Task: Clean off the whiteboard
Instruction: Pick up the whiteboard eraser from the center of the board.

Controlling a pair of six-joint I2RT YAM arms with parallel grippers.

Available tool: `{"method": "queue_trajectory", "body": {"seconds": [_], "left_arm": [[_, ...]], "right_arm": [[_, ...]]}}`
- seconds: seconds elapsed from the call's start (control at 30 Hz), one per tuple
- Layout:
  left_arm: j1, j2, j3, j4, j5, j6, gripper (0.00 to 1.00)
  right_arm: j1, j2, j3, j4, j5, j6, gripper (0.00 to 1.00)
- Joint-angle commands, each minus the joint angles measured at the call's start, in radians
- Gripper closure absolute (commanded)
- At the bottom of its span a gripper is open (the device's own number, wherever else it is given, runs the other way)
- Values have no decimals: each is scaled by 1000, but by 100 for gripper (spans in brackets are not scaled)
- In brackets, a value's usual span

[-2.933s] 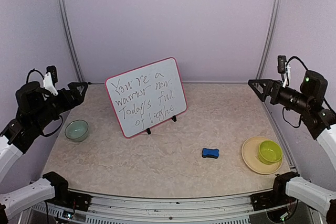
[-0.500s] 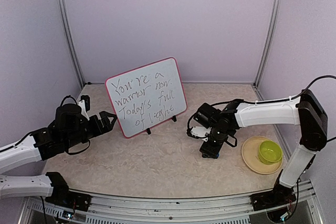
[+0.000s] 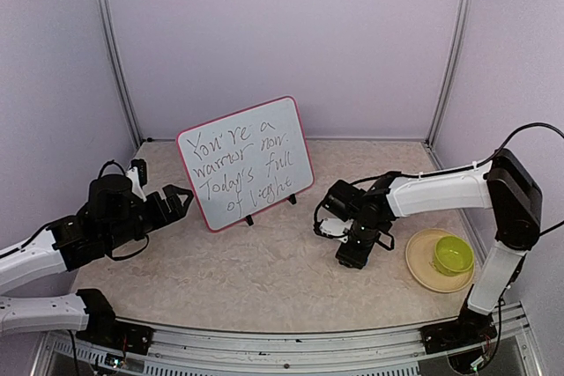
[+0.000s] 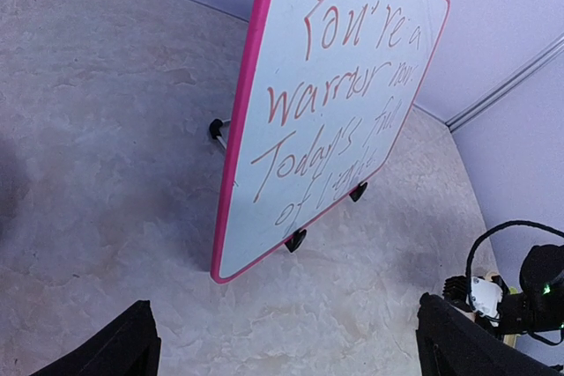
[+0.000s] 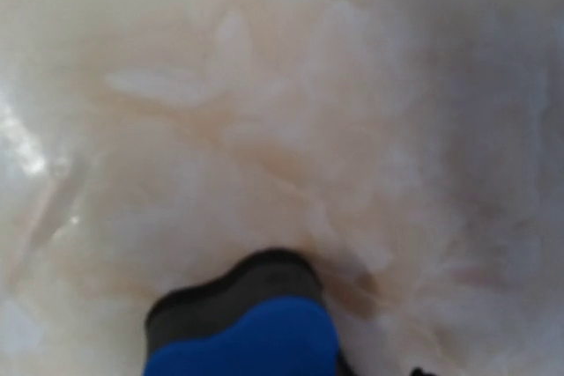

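Note:
The whiteboard [image 3: 245, 163] stands tilted on small black feet at the back middle of the table, pink-rimmed and covered in dark handwriting; the left wrist view shows it at an angle. My left gripper [image 3: 181, 200] hovers just left of the board's lower left corner, open, with nothing between its fingers [image 4: 123, 350]. My right gripper [image 3: 351, 255] is pressed down to the table right of centre. A blue and grey eraser [image 5: 247, 332] lies directly under it in the right wrist view; the top view hides it. The right jaws do not show.
A yellow-green bowl [image 3: 453, 254] sits on a tan plate [image 3: 419, 269] at the front right, just beside the right gripper. The right arm's wrist and cables [image 4: 520, 292] show at the far right of the left wrist view.
Both arms have come in from raised poses at the sides. Over the last half second the right gripper sank lower over the eraser, covering it, and the left gripper stayed still.

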Motion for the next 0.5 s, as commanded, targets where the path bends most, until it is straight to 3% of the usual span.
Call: {"method": "queue_trajectory", "body": {"seconds": [0.0, 0.1, 0.47], "left_arm": [[-5, -10, -12, 5, -6, -9, 1], [-5, -10, -18, 8, -3, -13, 1], [-14, -8, -46, 30, 3, -34, 1]], "right_arm": [[11, 26, -12, 10, 17, 6, 41], [10, 26, -13, 12, 18, 7, 50], [10, -28, -21, 24, -30, 7, 54]]}}
